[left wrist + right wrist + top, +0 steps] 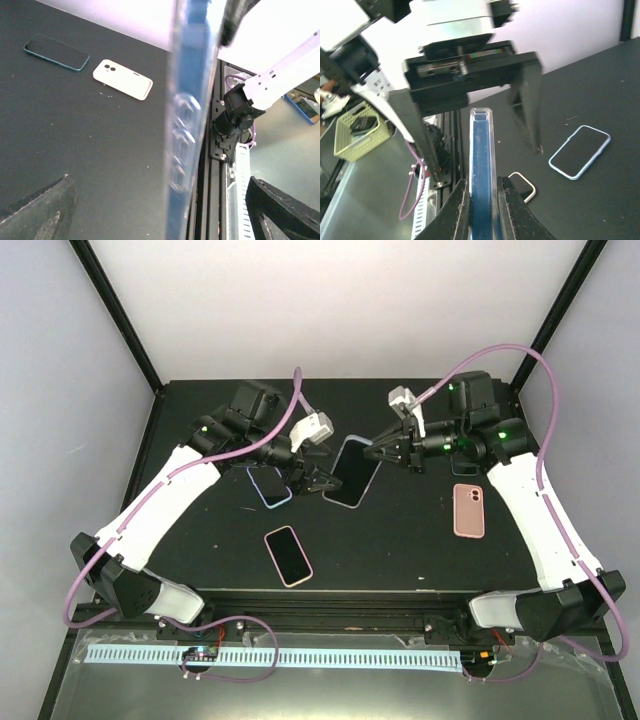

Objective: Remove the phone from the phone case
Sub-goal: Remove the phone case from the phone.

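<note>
The right gripper (482,187) has its fingers (461,212) together on the phone (352,472), pinching its far-right end through the clear case (492,150). From that wrist the phone shows edge-on, a blue strip inside a transparent rim. The left gripper (322,483) stands at the phone's near-left end with its fingers (527,110) wide apart, one on each side. I cannot tell whether either one touches it. The phone seems lifted at a tilt over the middle of the table (400,550) and is not yet out of its case.

To do this step well, I judge that the left fingers should close on the case's lip alone, near a corner, and not across the phone's body. A grip across both would lock the two together. The right hold should be firm enough to resist the pull, and the peel should start slowly at one corner. A slip could drop the phone.

A lilac-rimmed phone (270,485) lies just left of the left gripper, and a pink-rimmed phone (288,555) lies nearer. A pink case (468,510) lies well apart on the right.
</note>
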`<state>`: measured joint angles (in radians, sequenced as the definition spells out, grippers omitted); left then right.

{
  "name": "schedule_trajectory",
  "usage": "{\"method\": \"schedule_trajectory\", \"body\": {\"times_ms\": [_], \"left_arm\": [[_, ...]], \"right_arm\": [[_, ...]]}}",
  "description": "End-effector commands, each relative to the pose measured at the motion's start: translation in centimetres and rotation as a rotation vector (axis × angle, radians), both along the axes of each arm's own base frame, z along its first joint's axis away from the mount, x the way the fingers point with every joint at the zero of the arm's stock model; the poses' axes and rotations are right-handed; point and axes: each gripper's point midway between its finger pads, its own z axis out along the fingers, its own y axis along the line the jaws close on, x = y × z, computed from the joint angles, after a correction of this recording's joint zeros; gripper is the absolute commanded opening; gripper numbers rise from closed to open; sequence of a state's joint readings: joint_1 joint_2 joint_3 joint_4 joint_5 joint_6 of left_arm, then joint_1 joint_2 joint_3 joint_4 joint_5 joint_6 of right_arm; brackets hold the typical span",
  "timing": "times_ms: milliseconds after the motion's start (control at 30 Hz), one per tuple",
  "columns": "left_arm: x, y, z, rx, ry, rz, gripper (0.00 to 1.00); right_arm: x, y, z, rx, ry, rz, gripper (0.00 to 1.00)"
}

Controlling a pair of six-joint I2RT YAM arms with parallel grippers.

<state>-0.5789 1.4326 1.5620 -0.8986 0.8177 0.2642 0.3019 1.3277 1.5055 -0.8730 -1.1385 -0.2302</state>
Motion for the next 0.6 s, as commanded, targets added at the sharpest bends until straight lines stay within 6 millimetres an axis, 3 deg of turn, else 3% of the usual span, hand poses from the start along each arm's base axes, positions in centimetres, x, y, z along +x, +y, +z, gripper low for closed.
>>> {"method": "schedule_trajectory", "body": {"times_ms": [0,300,567], "left_arm": [[-1.8,-0.3,1.3,-0.020,-0.028,-0.068,0.91],[-3.4,-0.9,2.4,-0.079,-0.021,-0.147,0.51],[-4.6,-1.3,1.9,-0.089,-0.018,-0.192,0.40]], "right_arm": [[-3.3,1.0,1.0,-0.015,-0.113,0.113,0.01],[-4.5,2.1,1.3,-0.029,-0.129,0.147,0.01],[-4.3,2.4,2.2,-0.020,-0.146,0.146,0.01]]}}
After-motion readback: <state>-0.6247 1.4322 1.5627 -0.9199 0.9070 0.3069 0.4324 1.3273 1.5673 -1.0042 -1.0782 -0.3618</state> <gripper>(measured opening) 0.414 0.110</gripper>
